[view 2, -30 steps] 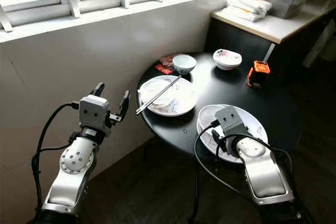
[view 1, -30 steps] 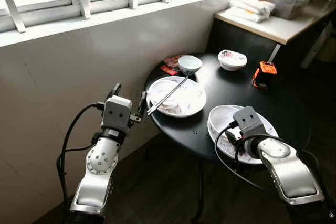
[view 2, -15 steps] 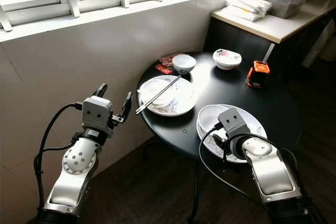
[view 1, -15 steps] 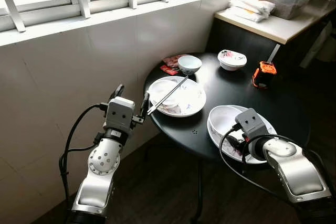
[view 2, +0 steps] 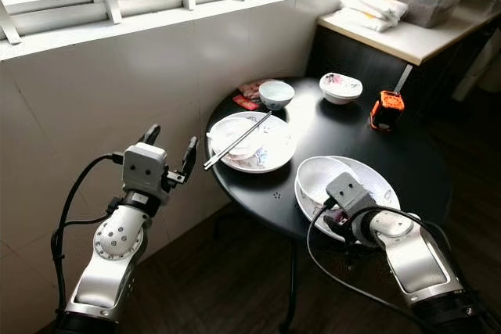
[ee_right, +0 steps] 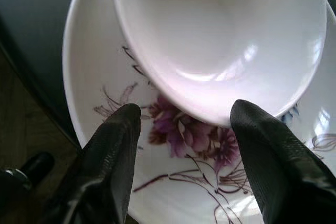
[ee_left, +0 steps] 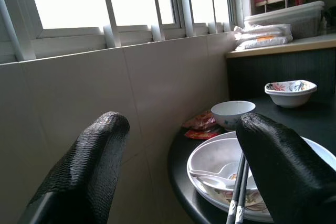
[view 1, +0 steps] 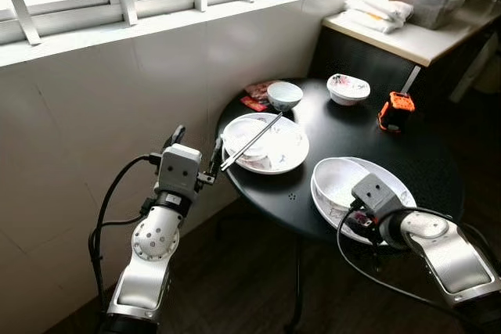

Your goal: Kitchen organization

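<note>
Right gripper (ee_right: 184,124) sits at the near edge of the table (view 1: 407,146), fingers (ee_right: 118,150) spread wide over the floral plate (ee_right: 94,87), at the near side of the white bowl (ee_right: 220,35) on it (contact unclear). Left gripper (ee_left: 178,145) hangs off the table's left edge, fingers wide apart, empty, facing the chopsticks (view 1: 252,140).

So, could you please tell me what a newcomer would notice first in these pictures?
Probably the round black table under the window, with dirty dishes on it. At its near edge the right gripper, jaws open, hovers over a flowered plate holding a white bowl. On the left, chopsticks lie across another plate's bowl, just ahead of the open left gripper.
</note>
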